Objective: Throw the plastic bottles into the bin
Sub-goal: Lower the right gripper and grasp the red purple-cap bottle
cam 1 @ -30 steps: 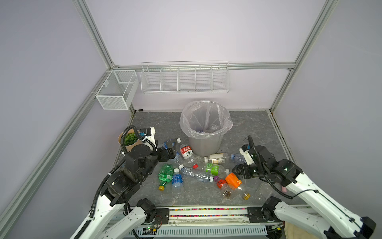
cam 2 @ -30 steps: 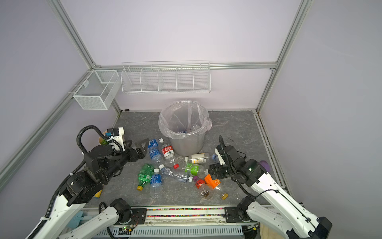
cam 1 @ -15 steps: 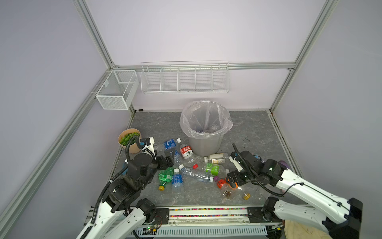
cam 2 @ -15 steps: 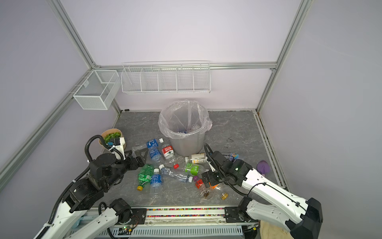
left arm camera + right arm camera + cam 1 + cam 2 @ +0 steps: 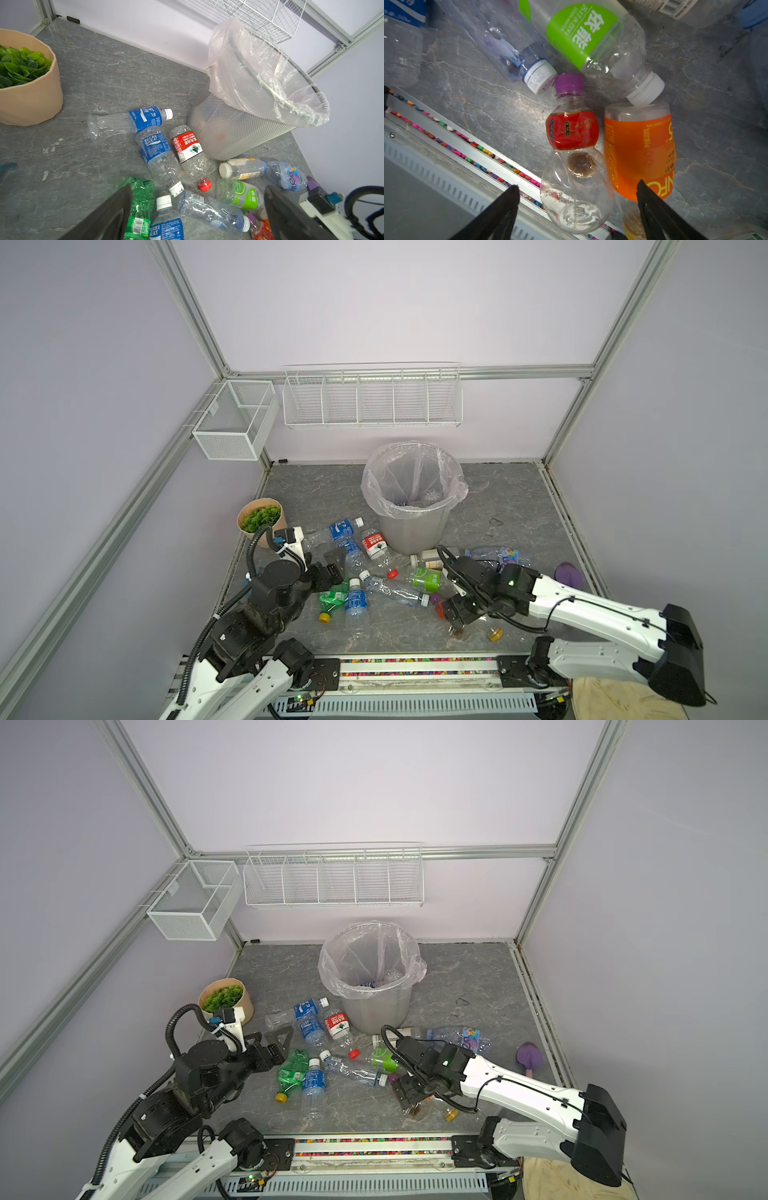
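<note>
The bin (image 5: 411,531) (image 5: 374,1006) (image 5: 228,128), a grey bucket lined with a clear bag, stands mid-floor. Several plastic bottles lie in front of it, among them a green one (image 5: 332,597), a blue-labelled one (image 5: 356,601) and a red-labelled one (image 5: 376,545). My left gripper (image 5: 330,566) (image 5: 198,189) hangs open above the left of the pile, holding nothing. My right gripper (image 5: 457,614) (image 5: 577,185) is low near the front edge. Its open jaws straddle the base of a gourd-shaped bottle (image 5: 573,153) with a red label and purple cap. An orange-labelled bottle (image 5: 639,149) lies beside that bottle.
A tan pot of green leaves (image 5: 259,520) stands at the left wall. White wire baskets (image 5: 232,425) (image 5: 372,400) hang on the walls above. A purple object (image 5: 568,574) lies at the right. The front rail (image 5: 415,662) runs just in front of my right gripper.
My right gripper has swung left and down toward the front edge, over the gourd-shaped bottle. My left arm has drawn back toward the front, uncovering the pot.
</note>
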Motion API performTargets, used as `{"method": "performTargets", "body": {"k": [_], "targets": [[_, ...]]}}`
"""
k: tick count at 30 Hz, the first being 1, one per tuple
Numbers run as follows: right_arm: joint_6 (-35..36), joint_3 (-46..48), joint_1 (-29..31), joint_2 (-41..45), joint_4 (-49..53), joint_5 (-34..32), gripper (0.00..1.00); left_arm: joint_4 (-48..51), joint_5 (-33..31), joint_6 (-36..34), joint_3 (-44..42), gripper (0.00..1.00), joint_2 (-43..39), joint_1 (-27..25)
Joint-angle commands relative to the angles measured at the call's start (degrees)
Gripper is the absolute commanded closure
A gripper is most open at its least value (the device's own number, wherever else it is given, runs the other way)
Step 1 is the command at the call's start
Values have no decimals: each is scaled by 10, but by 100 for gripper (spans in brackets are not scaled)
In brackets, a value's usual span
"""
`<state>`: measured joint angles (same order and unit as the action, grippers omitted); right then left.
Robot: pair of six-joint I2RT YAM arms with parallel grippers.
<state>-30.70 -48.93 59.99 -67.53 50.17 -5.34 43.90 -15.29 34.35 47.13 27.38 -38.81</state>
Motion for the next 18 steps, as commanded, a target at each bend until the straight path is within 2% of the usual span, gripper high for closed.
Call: {"method": "performTargets", "body": {"k": [1, 6, 18], "targets": [[-21, 8, 14, -26, -6, -22, 13, 28, -12, 12, -8, 2, -13, 0], [-30, 3, 34, -73, -8, -37, 21, 36, -17, 11, -11, 2, -18, 0], [-56, 8, 87, -179, -22, -66, 29, 41, -22, 12, -11, 2, -21, 0]]}}
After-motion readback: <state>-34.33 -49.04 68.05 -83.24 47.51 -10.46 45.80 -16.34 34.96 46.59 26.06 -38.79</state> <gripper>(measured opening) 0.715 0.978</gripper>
